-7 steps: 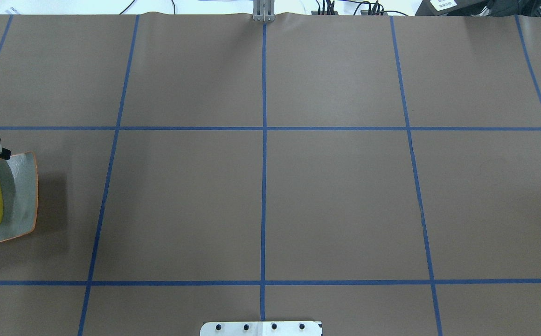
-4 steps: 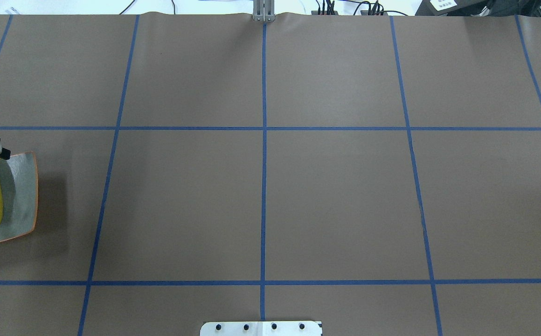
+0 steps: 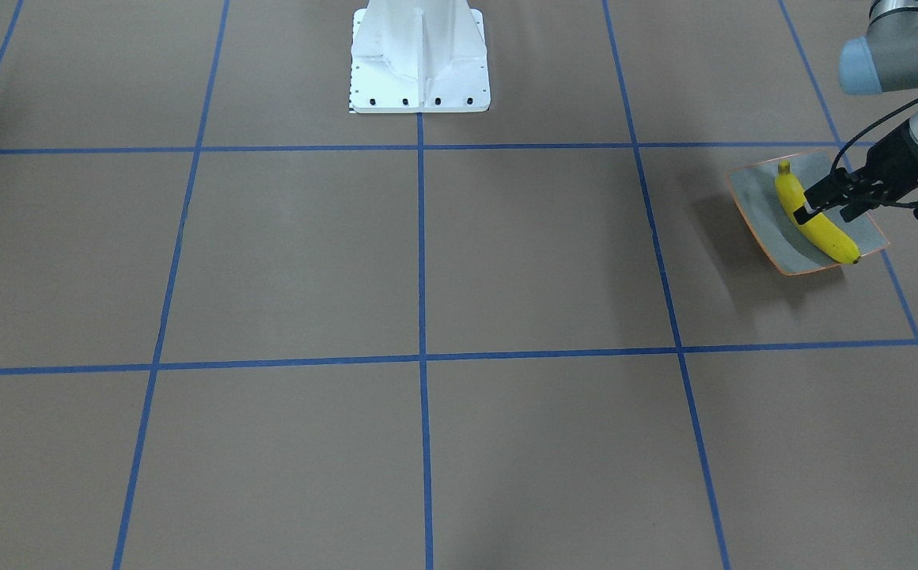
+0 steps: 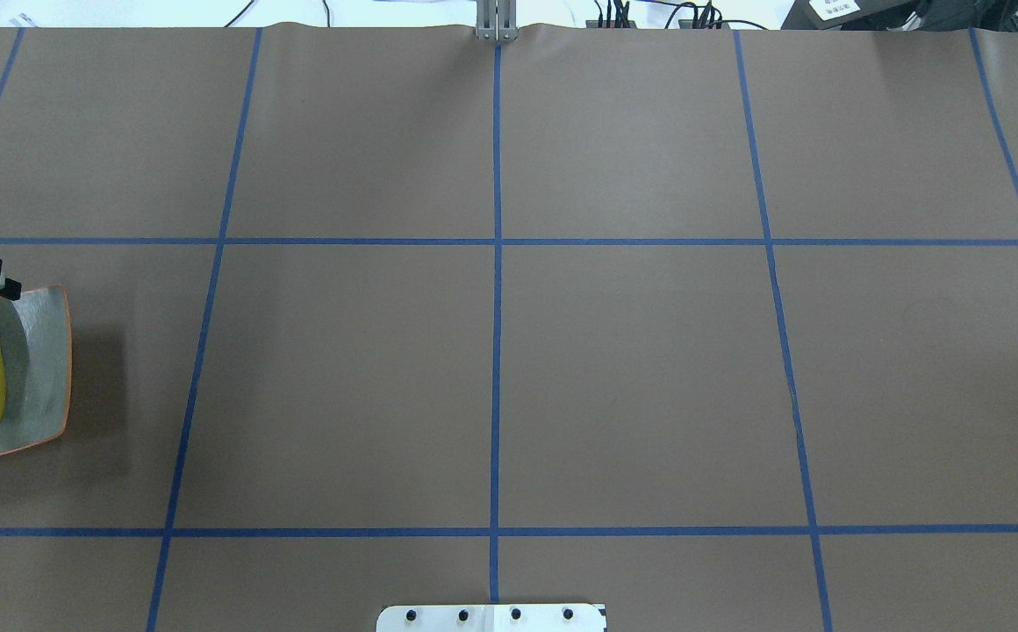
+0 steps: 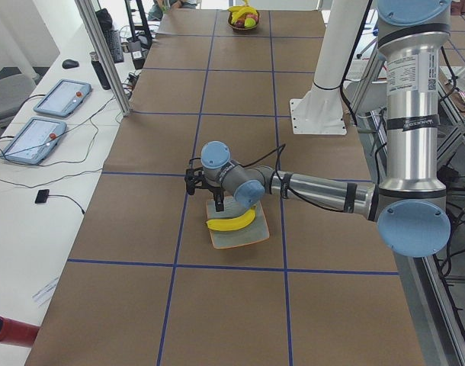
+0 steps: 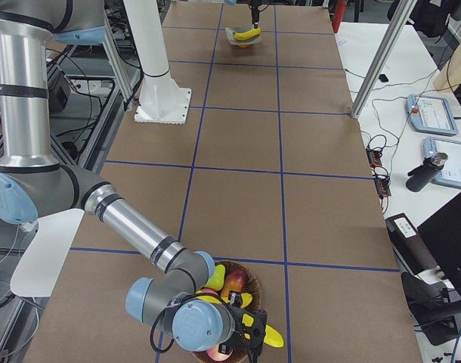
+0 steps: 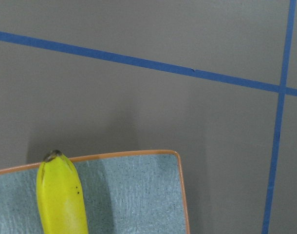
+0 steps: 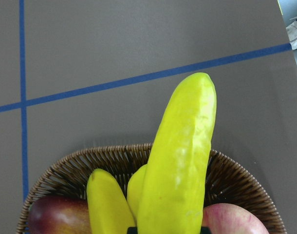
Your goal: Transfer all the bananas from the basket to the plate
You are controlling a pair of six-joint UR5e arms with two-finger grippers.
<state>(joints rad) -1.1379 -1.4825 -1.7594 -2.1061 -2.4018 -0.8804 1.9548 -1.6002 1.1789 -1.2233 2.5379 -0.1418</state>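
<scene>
Over the plate [image 3: 752, 207], left gripper [image 3: 823, 212] hangs, jaws apart, above the first banana [image 3: 829, 235] lying there. Far from the plate, right gripper [image 6: 244, 337] clamps a second banana [image 8: 182, 156] above the basket [image 8: 114, 157].

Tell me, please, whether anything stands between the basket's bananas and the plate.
Nothing visible on the table does; only tape lines lie between the basket and the plate. At the plate, though, the left gripper hangs over the banana already there.
</scene>
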